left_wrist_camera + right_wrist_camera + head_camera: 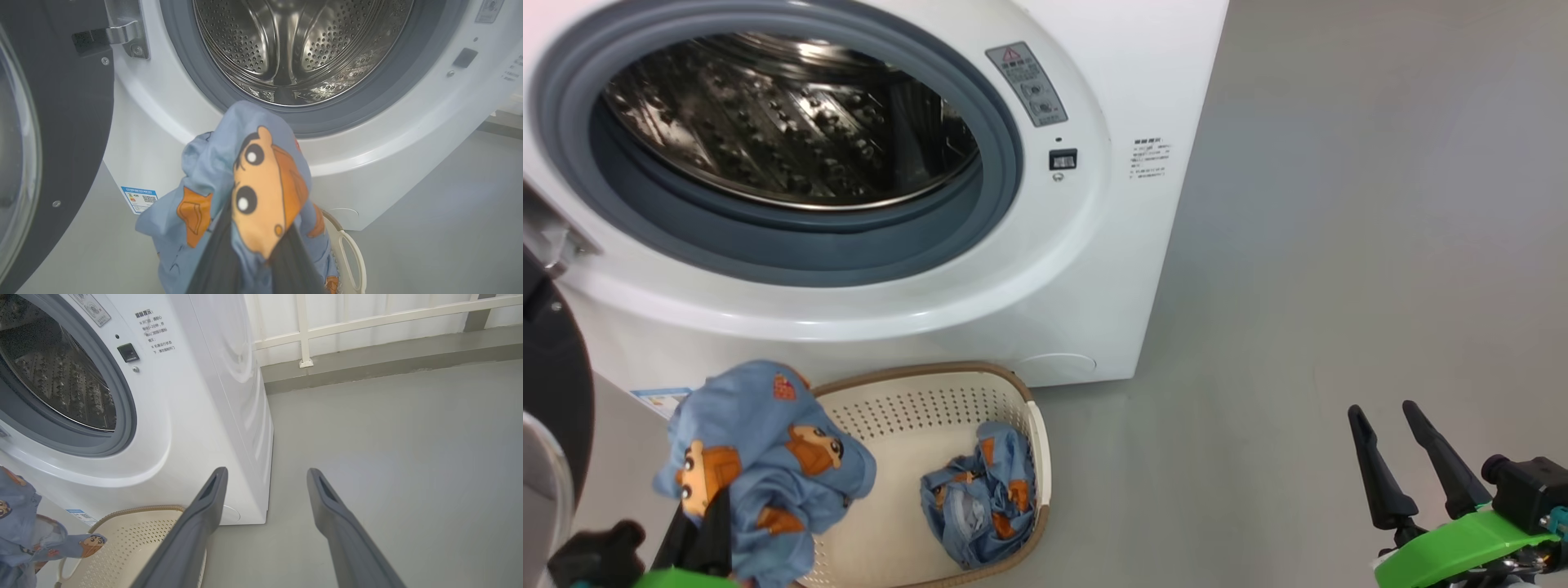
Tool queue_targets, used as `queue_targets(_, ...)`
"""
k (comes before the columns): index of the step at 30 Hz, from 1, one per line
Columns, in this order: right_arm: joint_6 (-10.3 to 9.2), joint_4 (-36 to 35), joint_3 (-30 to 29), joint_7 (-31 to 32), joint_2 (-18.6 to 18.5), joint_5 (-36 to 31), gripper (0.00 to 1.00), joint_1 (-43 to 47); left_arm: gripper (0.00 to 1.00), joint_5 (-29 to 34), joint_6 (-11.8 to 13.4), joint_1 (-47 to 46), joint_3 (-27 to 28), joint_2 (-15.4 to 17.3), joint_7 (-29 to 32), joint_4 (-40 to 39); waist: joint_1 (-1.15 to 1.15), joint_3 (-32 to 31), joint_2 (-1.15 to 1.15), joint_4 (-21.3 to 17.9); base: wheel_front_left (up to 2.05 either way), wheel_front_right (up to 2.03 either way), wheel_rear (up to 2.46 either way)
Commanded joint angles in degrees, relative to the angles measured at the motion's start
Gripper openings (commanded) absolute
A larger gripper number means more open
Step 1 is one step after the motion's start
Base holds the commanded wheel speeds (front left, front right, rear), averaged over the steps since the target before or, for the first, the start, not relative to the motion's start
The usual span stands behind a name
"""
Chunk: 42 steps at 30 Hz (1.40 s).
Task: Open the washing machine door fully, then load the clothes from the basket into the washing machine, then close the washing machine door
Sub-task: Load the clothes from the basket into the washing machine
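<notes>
**A:** Head view first. What has the left gripper (698,531) got?

**B:** Its fingers are clamped on a blue cartoon-print garment (760,457), which bunches up over the fingertips. Just right of those fingers sits the cream basket (915,369), with a second garment (980,498) crumpled at its far end and nothing else in it. The right gripper (1382,408) stands well off to the right, fingers spread and holding nothing.

**A:** And the washing machine (1094,269)?

**B:** It is ahead of the left fingertips, and its door (556,384) is swung out on their left. I see no cloth in the part of the drum (784,122) that shows.

**A:** Left wrist view?

**B:** The cloth fills the gap between the fingers and droops to either side. The drum mouth lies straight beyond the fingertips, ringed by the grey rubber seal (196,81). The basket's handle (351,253) is just right of the right-hand finger.

**A:** So how should it go in?

**B:** I'd carry it high enough for the drooping tails to clear the seal's lower lip, and reach well past the seal before letting go. Otherwise a corner could lie across the seal and foul the door. Keep off the open door too.

**A:** Right wrist view?

**B:** The fingers stand apart over bare floor (408,457). The machine's corner and the basket are beside the left-hand finger.
</notes>
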Motion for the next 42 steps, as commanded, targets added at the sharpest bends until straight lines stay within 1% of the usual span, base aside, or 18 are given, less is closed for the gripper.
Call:
queue_targets(1, 0.09, -1.4, 0.9, -0.3, -1.1, 0.7, 1.0, 0.8, 0.0, 1.1, -0.1, 0.5, 3.2, 0.6, -0.8, -3.1, 0.0, -0.8, 0.0, 0.4, 0.0, 0.0, 0.0)
queue_targets(7, 0.09, -1.8, 0.1, -0.3, -1.1, 0.7, 1.0, 1.7, 0.0, 3.2, -0.1, 4.6, 5.4, -1.6, -0.8, -8.9, 0.0, -1.2, 0.0, 0.4, 0.0, 0.0, 0.0)
queue_targets(12, 0.09, -2.4, -0.1, -0.3, -0.5, 0.5, 1.0, 1.5, 0.0, 3.1, -0.1, 3.6, 5.5, -2.1, -0.8, -11.1, 0.0, 0.1, 0.0, 0.1, 0.0, 0.0, 0.0)
queue_targets(16, 0.09, -2.7, -0.1, -0.3, 0.2, 0.2, 1.0, 0.7, 0.0, 2.3, -0.1, -0.2, 5.6, -1.3, -0.8, -11.8, 0.0, 1.8, 0.0, -0.6, 0.0, 0.0, 0.0)
queue_targets(20, 0.09, -3.0, -0.1, -0.3, 1.1, -0.1, 1.0, -0.4, 0.0, 1.9, -0.1, -6.4, 6.4, 0.4, -0.8, -12.3, 0.0, 3.8, 0.0, -1.5, 0.0, 0.0, 0.0)
queue_targets(21, 0.09, -3.0, -0.1, -0.3, 1.1, -0.1, 1.0, -0.4, 0.0, 1.9, -0.1, -6.4, 6.4, 0.4, -0.8, -12.3, 0.0, 3.8, 0.0, -1.5, 0.0, 0.0, 0.0)
queue_targets(25, 0.09, -3.2, 0.2, -0.3, 2.0, -0.5, 1.0, -1.6, 0.0, 2.2, -0.1, -14.4, 6.3, 2.3, -0.8, -11.5, 0.0, 6.0, 0.0, -2.6, 0.0, 0.0, 0.0)
queue_targets(28, 0.09, -3.4, 0.4, -0.3, 2.6, -0.8, 1.0, -2.7, 0.0, 2.4, -0.1, -21.0, 6.4, 3.3, -0.8, -8.9, 0.0, 7.7, 0.0, -3.5, 0.0, 0.0, 0.0)
queue_targets(32, 0.09, -3.6, 0.8, -0.3, 3.6, -1.1, 1.0, -4.5, 0.0, 1.9, -0.1, -29.2, 5.1, 4.4, -0.8, -2.2, 0.0, 9.9, 0.0, -5.1, 0.0, 0.0, 0.0)
queue_targets(38, 0.09, -4.0, 1.6, -0.3, 5.1, -1.5, 1.0, -6.4, 0.0, 1.1, -0.1, -40.0, 1.6, 6.7, -0.8, 12.9, 0.0, 13.2, 0.0, -7.7, 0.0, 0.0, 0.0)
queue_targets(42, 0.09, -4.1, 1.9, -0.3, 5.9, -1.7, 1.0, -7.3, 0.0, -1.2, -0.1, -46.8, -1.0, 7.7, -0.8, 22.1, 0.0, 15.1, 0.0, -9.3, 0.0, 0.0, 0.0)
